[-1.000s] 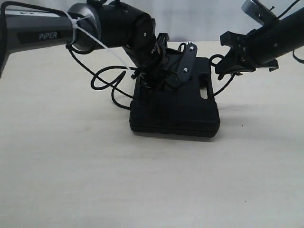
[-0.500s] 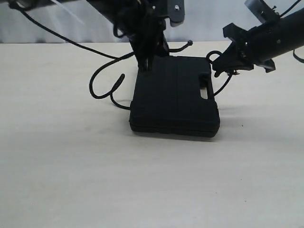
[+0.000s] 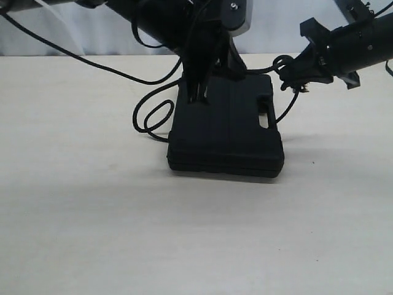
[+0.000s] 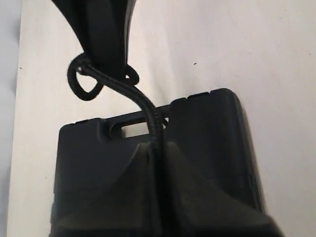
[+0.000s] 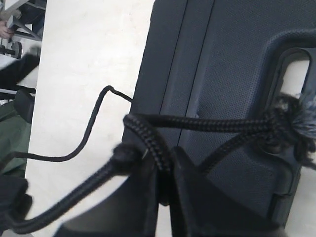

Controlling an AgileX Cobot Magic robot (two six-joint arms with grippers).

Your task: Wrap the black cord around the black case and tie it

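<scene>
left gripper (image 3: 196,95) moved over black case (image 3: 236,138) | with right gripper (image 3: 288,77), clenched on black cord (image 4: 148,106)

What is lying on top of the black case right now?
The black cord runs over the lid of the black case toward its handle slot, pinched in the shut left gripper. Whether it also passes beneath the case is hidden.

I found soft, even light on the pale table (image 3: 92,215), with only a faint shadow under the case (image 3: 227,141) at its 6 o'clock edge. The left wrist view showed the black case behind dark, blurred fingers (image 4: 197,207). The right wrist view smeared the frayed end of the cord (image 5: 291,118).
</scene>
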